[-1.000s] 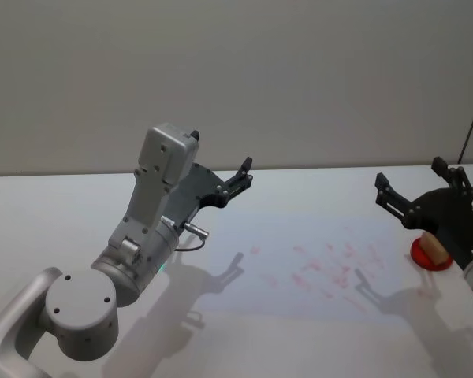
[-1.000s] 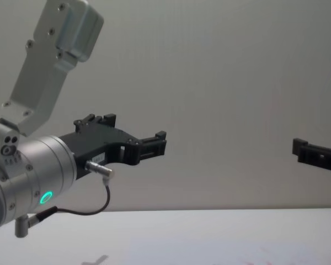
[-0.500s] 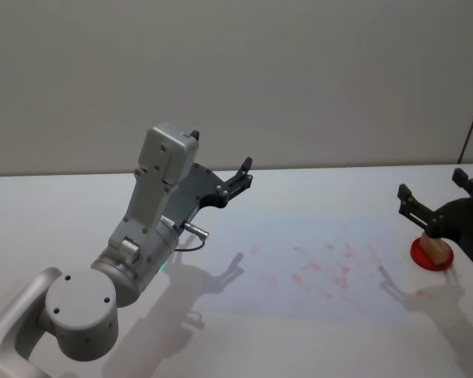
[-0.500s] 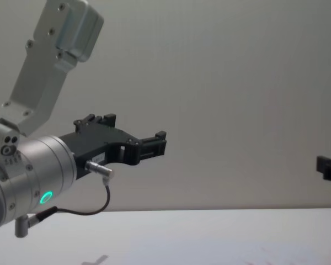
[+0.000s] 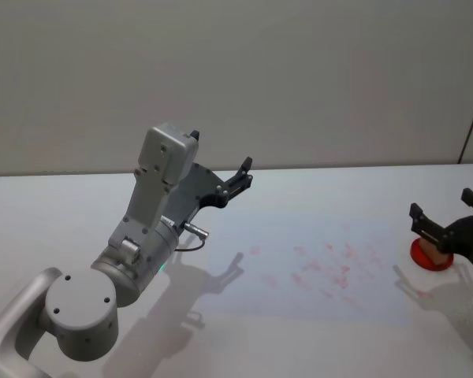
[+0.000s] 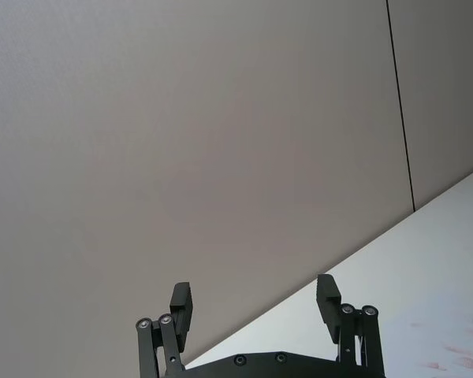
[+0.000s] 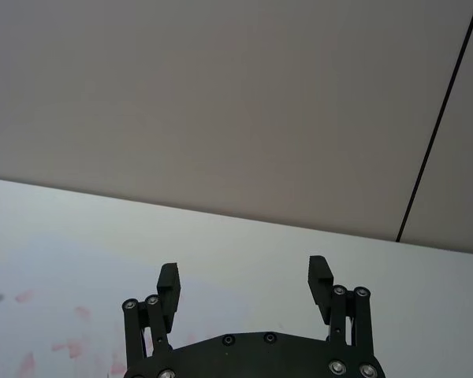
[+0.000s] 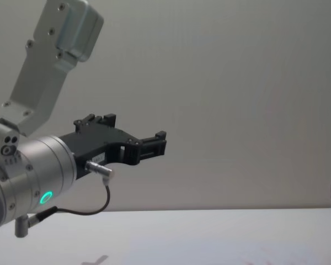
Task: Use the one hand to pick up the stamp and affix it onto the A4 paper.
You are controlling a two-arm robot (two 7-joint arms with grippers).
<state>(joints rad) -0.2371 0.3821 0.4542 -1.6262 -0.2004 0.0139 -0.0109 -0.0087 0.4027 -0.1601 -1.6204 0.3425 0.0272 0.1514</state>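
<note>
Right gripper [image 5: 441, 203] hovers at the right edge of the surface [image 5: 63, 206], just above the stamp [image 5: 434, 250]. The stamp sits on a red pad [image 5: 424, 258], just beside the right edge of the paper [image 5: 315, 272].

Step in hand: the pick. Best to centre my jaws on the wooden block, come straight down and close on its sides, clear of the pad.

Jaws spread wide, holding nothing, apparently touching nothing. Left gripper [image 5: 238, 176] parked high over the left side, also wide and empty.
</note>
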